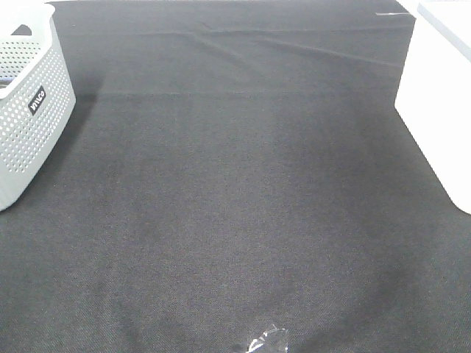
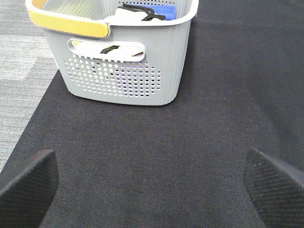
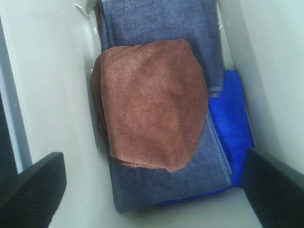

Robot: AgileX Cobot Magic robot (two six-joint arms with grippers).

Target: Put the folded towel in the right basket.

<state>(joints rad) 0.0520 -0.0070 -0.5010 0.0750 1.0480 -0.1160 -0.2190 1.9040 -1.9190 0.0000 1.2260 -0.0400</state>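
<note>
A folded brown towel (image 3: 152, 102) lies inside the white right basket (image 3: 52, 104), on top of a grey-blue towel (image 3: 161, 19) and a bright blue one (image 3: 235, 118). My right gripper (image 3: 154, 190) is open above them, with both fingertips apart and empty. The right basket shows as a white box (image 1: 438, 95) at the right edge of the high view. My left gripper (image 2: 152, 183) is open and empty over the dark mat, facing the perforated grey left basket (image 2: 118, 80). Neither arm shows in the high view.
The grey left basket (image 1: 29, 103) stands at the far left and holds white, black and blue items (image 2: 147, 12). A dark mat (image 1: 235, 206) covers the table. A scrap of clear plastic (image 1: 266, 340) lies near the front edge.
</note>
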